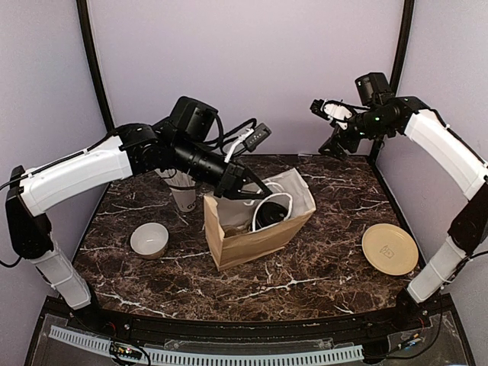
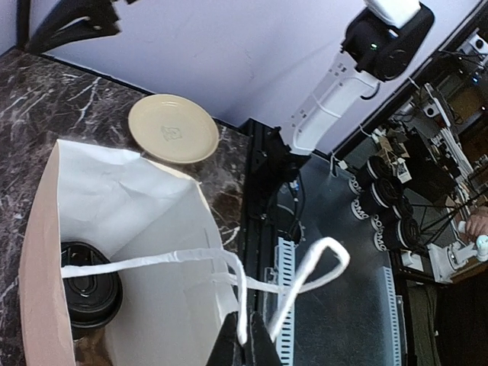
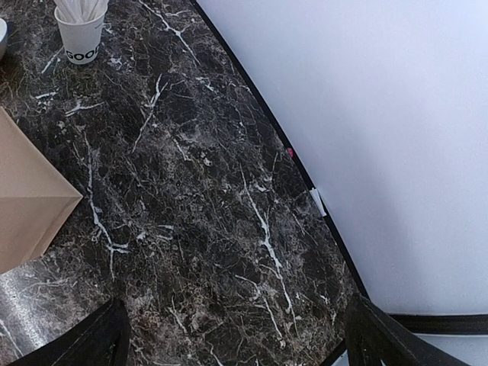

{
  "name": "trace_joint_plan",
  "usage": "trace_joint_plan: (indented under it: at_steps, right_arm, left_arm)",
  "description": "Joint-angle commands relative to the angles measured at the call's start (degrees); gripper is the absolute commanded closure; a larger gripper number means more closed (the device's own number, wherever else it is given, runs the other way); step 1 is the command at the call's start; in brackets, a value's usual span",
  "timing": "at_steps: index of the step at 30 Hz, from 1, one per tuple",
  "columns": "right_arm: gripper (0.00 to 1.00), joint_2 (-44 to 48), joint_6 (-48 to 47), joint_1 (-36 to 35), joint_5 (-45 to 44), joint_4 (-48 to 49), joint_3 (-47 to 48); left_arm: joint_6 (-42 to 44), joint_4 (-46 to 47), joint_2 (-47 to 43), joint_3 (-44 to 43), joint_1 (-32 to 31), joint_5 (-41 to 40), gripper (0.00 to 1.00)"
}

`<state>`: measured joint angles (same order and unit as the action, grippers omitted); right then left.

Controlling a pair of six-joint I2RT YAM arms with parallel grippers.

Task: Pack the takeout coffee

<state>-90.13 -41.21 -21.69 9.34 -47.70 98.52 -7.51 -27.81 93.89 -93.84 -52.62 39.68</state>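
On the dark marbled worktop (image 1: pixel 320 267), between lilac walls (image 1: pixel 244 69), the takeout coffee (image 2: pixel 90 293) sits inside the brown paper bag (image 1: pixel 244 242). The left gripper (image 2: pixel 245 345) clamps its jaws on the white handle (image 2: pixel 152 261); the right gripper (image 3: pixel 236 316) holds its jaws wide apart.

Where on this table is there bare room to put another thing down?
Bare marble lies between the paper bag and the tan plate, along the near edge, and at back right. Left of the bag is crowded: white bowl, cup of sticks.

The dark marble table (image 1: pixel 305 274) bears a paper bag (image 1: pixel 244 244), white bowl (image 1: pixel 149 240), stick cup (image 3: pixel 80 36) and tan plate (image 1: pixel 390 249).
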Motion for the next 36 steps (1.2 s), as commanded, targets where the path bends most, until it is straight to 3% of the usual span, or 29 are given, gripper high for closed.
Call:
trace_joint_plan:
  at_steps: [1, 9, 18, 29, 36]
  right_arm:
    - [0.01, -0.71, 0.87, 0.07, 1.8, 1.91, -0.55]
    - [0.01, -1.37, 0.43, 0.08, 3.54, 1.9, -2.12]
    - [0.01, -1.19, 0.3, 0.07, 4.13, 1.82, -3.54]
    - [0.01, -1.65, 0.75, 0.19, 5.67, -0.55, -1.13]
    - [0.02, -0.86, 0.13, 1.39, 19.07, -10.7, 7.01]
  left_arm:
    - [-0.2, 3.01, -4.8, 1.91, -3.42, 2.88, 1.0]
    - [-0.77, 3.01, -2.82, 2.06, -8.27, 3.25, 1.0]
    - [1.15, 1.84, -1.41, -0.77, -8.7, 4.5, 1.0]
    - [4.58, 0.21, -0.38, -3.89, -7.85, -0.41, 1.0]
    - [5.15, 0.67, 0.23, -4.98, -5.14, -1.64, 1.0]
